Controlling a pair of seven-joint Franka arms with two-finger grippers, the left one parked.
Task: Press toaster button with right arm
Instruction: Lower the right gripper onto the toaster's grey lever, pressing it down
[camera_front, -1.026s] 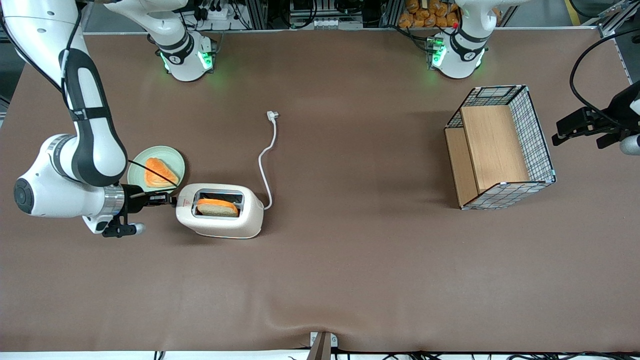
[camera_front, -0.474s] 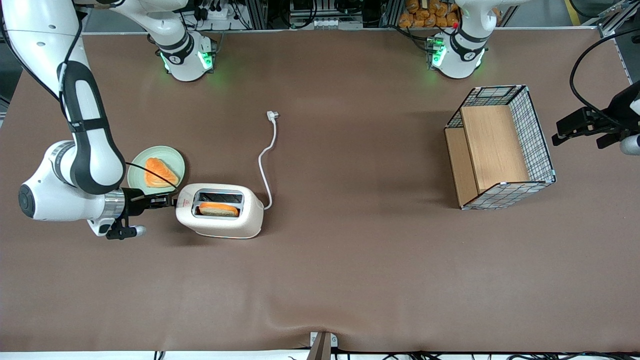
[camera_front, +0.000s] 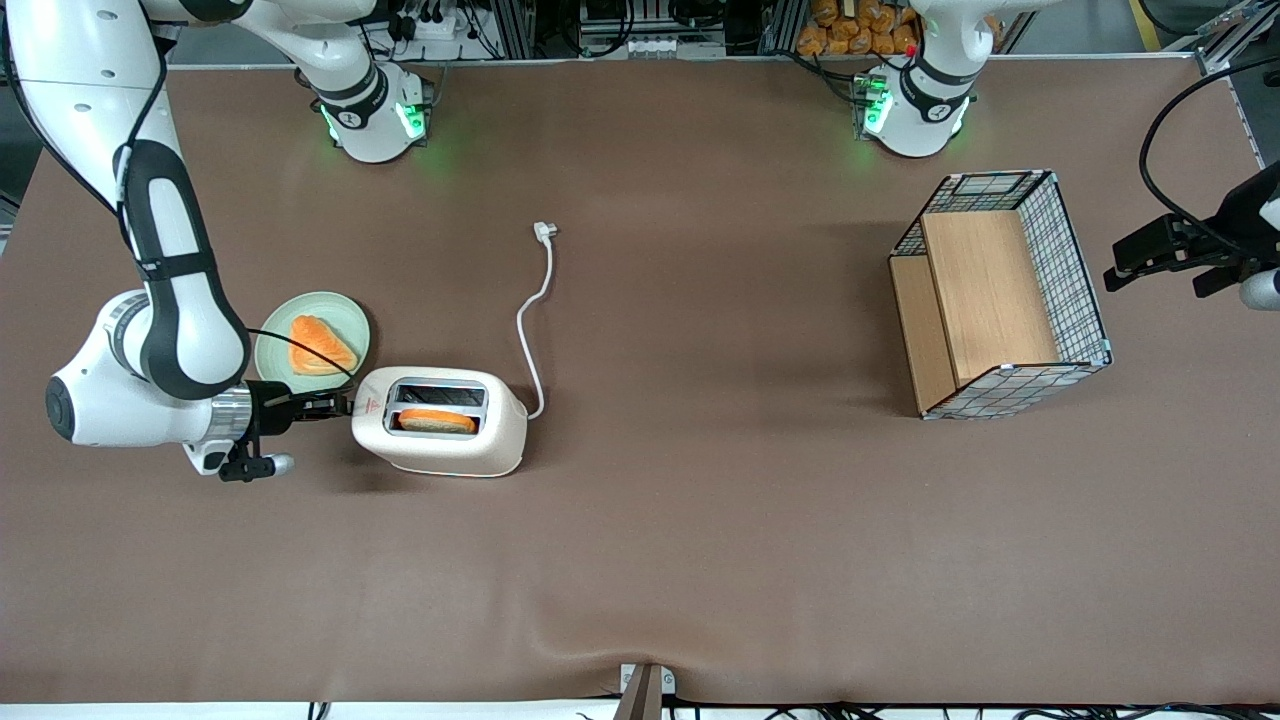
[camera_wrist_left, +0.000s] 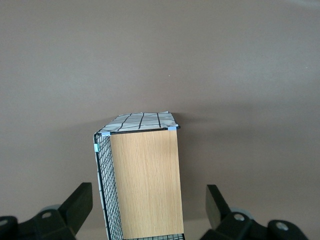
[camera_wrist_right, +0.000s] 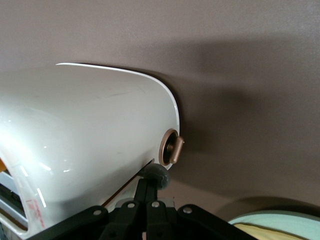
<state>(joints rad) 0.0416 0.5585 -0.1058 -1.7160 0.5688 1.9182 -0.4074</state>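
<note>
The cream-white toaster (camera_front: 440, 445) stands on the brown table with a bread slice (camera_front: 435, 421) low in its slot and a red mark (camera_front: 371, 406) on top. My right gripper (camera_front: 338, 403) is at the toaster's narrow end by the red mark. In the right wrist view the gripper (camera_wrist_right: 150, 185) is shut, and its fingertips touch the small grey round toaster button (camera_wrist_right: 157, 176) on the toaster (camera_wrist_right: 90, 130). A brown round dial (camera_wrist_right: 173, 148) sits on the same end, just past the button. The button is hidden in the front view.
A pale green plate (camera_front: 275, 350) with a toast piece (camera_front: 320, 345) lies beside the gripper, farther from the front camera. The white cord (camera_front: 530, 320) runs to its plug (camera_front: 544, 231). A wire basket with a wooden board (camera_front: 1000, 295) stands toward the parked arm's end.
The bread slice has sunk lower into the slot. My wrist has dropped a little while the gripper stays at the toaster's narrow end.
</note>
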